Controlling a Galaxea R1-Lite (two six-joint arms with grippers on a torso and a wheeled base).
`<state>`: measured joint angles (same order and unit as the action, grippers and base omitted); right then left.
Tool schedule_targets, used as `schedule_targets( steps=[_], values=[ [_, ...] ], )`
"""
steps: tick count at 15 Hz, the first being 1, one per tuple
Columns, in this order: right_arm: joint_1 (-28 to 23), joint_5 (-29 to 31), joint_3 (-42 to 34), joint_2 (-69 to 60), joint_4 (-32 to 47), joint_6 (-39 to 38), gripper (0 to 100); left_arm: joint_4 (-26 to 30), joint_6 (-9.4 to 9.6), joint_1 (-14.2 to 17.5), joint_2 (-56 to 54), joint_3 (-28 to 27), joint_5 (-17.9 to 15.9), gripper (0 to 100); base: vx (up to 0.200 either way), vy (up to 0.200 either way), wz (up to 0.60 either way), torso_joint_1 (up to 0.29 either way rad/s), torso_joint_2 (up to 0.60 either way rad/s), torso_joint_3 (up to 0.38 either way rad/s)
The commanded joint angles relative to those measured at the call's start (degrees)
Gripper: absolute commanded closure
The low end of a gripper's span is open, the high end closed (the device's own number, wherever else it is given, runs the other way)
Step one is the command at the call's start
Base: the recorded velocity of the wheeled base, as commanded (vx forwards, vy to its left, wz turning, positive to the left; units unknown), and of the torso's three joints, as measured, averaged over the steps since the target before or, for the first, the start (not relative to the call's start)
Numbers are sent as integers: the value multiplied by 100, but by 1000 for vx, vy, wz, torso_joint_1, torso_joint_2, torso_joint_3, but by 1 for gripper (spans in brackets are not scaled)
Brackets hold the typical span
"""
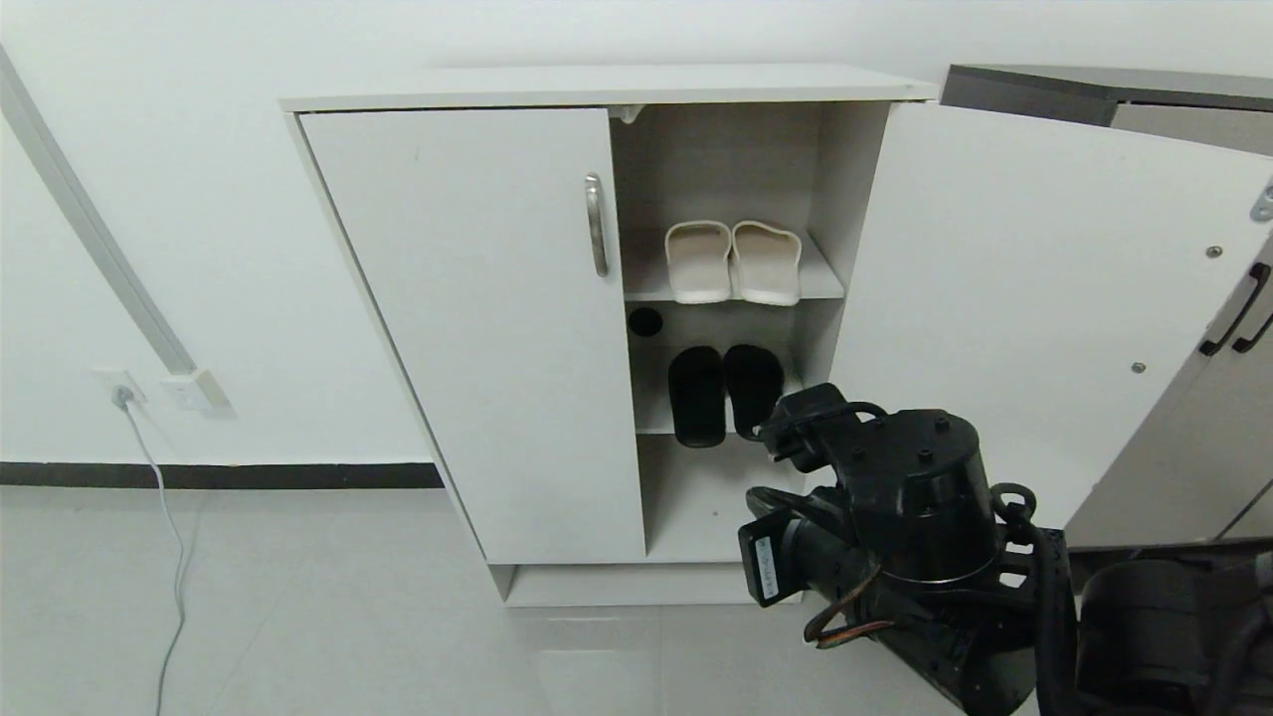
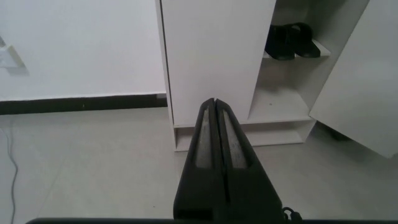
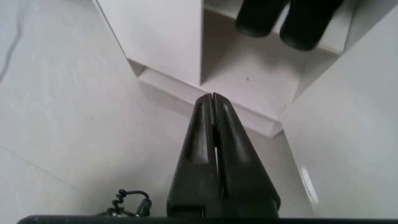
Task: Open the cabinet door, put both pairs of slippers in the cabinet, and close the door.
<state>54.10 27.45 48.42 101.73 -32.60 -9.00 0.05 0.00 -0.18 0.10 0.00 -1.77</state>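
A: Right end effector?
B: Right end effector [image 3: 213,97] with fingers pressed flat together, gripping nothing. Low over the pale tiled floor [image 3: 74,124], aimed at the foot of the white cabinet [image 3: 168,37].

A: And the left one?
B: Left end effector [image 2: 214,102] closed in the same way and holding nothing. Above the floor, pointed at the cabinet's base in front of the left door [image 2: 211,50].

A: Slippers, relative to those?
B: Black slippers [image 1: 724,393] beyond and above the right end effector, side by side on the middle shelf, well apart from both end effectors. Beige slippers [image 1: 733,261] one shelf higher, also side by side.

A: Doors?
B: Right door [image 1: 1024,298] swung wide open. Left door shut, with a metal handle [image 1: 595,225] upright near its inner edge.

A: Surroundings?
B: White wall behind, with a socket and a hanging grey cable [image 1: 119,393] to the left of the cabinet. Grey cabinet [image 1: 1193,328] just to the right, behind the open door.
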Motion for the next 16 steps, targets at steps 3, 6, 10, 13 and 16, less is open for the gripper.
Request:
schedule_targets(
  steps=[3, 6, 10, 13, 16],
  values=[
    [4, -3, -17, 180, -19, 3, 100, -5, 0, 1, -1, 0, 1, 100, 0, 0, 0, 0, 0, 0],
    [4, -3, -17, 260, -106, 3, 100, -5, 0, 1, -1, 0, 1, 100, 0, 0, 0, 0, 0, 0],
    [-14, -3, -26, 391, -142, -6, 100, -5, 0, 1, -1, 0, 1, 100, 0, 0, 0, 0, 0, 0],
    [-14, -12, -87, 409, -142, -6, 100, -5, 0, 1, -1, 0, 1, 100, 0, 0, 0, 1, -20, -11],
    [-14, -12, -87, 409, -142, -6, 100, -5, -9, 1, -1, 0, 10, 100, 0, 0, 0, 9, -183, -310]
  ],
)
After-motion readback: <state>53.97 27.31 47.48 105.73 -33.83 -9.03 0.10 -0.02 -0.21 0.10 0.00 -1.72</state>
